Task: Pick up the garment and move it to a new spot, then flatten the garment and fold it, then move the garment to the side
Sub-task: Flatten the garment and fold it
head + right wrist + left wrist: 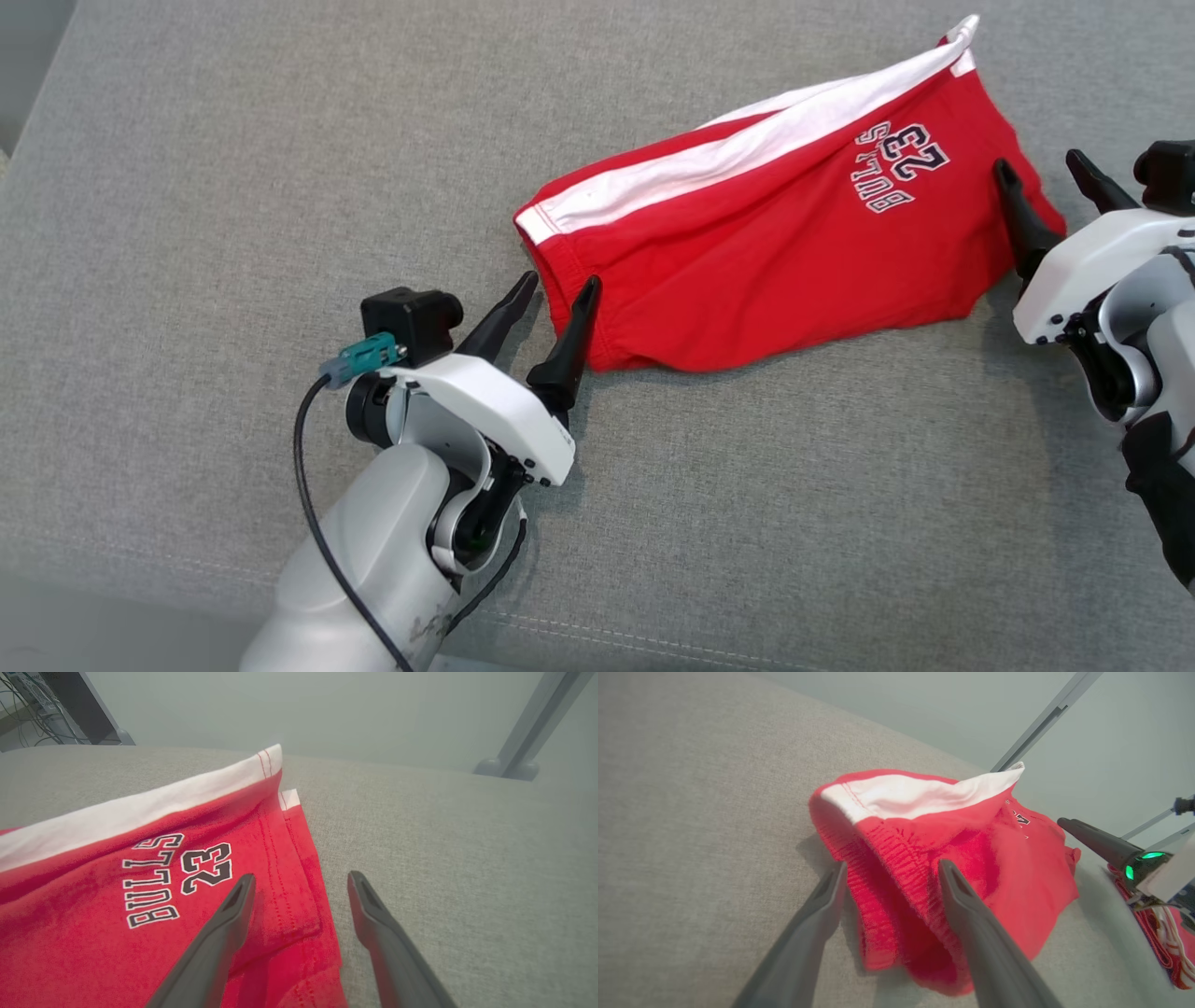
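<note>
while both ends lie ungripped | left gripper apart astride waistband, right gripper apart over hem of garment | advise: pinch all layers, lift level

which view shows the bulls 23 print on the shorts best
Right wrist view: the print is large, sharp and whole. Head view shows it small and sideways; left wrist view catches just a sliver.

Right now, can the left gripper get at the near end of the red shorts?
Probably yes. The left gripper is open, its fingers either side of the ribbed edge of the red shorts on the grey cushion, with nothing gripped yet.
</note>
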Robot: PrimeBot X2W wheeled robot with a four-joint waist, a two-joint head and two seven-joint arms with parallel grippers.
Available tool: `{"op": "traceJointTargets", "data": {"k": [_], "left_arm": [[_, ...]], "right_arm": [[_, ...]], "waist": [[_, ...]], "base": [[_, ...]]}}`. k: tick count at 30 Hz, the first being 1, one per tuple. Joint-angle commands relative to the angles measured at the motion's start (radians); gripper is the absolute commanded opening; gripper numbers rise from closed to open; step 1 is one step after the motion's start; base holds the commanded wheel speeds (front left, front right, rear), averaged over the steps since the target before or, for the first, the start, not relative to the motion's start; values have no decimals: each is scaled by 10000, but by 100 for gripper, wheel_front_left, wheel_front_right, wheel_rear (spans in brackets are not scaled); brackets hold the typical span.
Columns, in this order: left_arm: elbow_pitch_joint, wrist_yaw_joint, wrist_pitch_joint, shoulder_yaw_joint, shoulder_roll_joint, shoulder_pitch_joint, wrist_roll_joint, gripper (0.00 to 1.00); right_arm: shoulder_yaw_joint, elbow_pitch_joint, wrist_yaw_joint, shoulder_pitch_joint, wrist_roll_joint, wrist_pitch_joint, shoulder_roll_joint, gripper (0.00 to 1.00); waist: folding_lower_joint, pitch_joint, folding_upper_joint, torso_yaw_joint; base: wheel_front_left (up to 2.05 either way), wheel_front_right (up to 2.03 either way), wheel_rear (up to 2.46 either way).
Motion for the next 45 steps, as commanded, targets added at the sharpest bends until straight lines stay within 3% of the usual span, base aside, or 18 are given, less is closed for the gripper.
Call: {"op": "traceJointTargets", "data": {"k": [1, 12, 13, 14, 15, 16, 17, 18, 19, 25, 33, 39, 45], "left_arm": [[-9, -49, -2, 244, 110, -421, -47, 100], [1680, -697, 561, -199, -148, -1278, -1163, 100], [1745, -820, 652, -190, -154, -1293, -1415, 100], [1821, -903, 767, -225, -159, -1325, -1620, 100], [1953, -909, 878, -304, -162, -1377, -1701, 100], [2024, -975, 1058, -353, -163, -1384, -1974, 97], [2046, -1054, 1215, -407, -165, -1395, -2268, 47], [2081, -1088, 1216, -431, -165, -1439, -2433, 12], [2135, -1122, 1288, -480, -166, -1462, -2614, 0], [2294, -1275, 1046, -722, -165, -1654, -2819, 0], [1763, -1294, 729, -872, 590, -1079, -2490, 0], [436, -829, 834, -931, 1528, -83, -2298, 0], [-1222, -153, 1402, -1099, 2469, 945, -2171, 0]], "right_arm": [[215, -13, -2, -108, 118, 10, -25, 100], [1302, 1239, -2, -887, 1174, 272, 290, 100], [1385, 1274, -2, -938, 1316, 302, 318, 44], [1453, 1304, -2, -991, 1431, 276, 318, 13], [1539, 1354, -2, -1020, 1564, 350, 338, 0], [1625, 1387, -2, -1044, 1705, 441, 360, 0], [1682, 1366, -2, -1083, 1815, 359, 351, 0], [1767, 1369, -2, -1104, 1909, 335, 340, 0], [1859, 1385, -2, -1110, 2020, 379, 336, 0], [2122, 1118, -2, -998, 2810, -9, 161, 0], [2180, -210, -2, 46, 3987, -959, -193, 0], [2208, -1810, -2, 1576, 4518, -1435, -498, 0], [1521, -3222, -2, 3825, 4756, -1783, -283, 0]], "waist": [[0, 100, -1, 72], [0, 364, -1, -52], [0, 368, -1, -81], [0, 359, -1, -103], [0, 352, -1, -125], [0, 353, -1, -159], [0, 350, -1, -190], [0, 343, -1, -219], [0, 341, -1, -247], [0, 262, -1, -330], [0, -172, -1, -432], [0, -618, -1, -618], [0, -1120, -1, -920]], "base": [[0, 0, 0], [0, 0, 0], [0, 0, 0], [0, 0, 0], [0, 0, 0], [0, 0, 0], [0, 0, 0], [0, 0, 0], [0, 0, 0], [0, 0, 0], [0, 0, 0], [0, 0, 0], [0, 0, 0]]}}
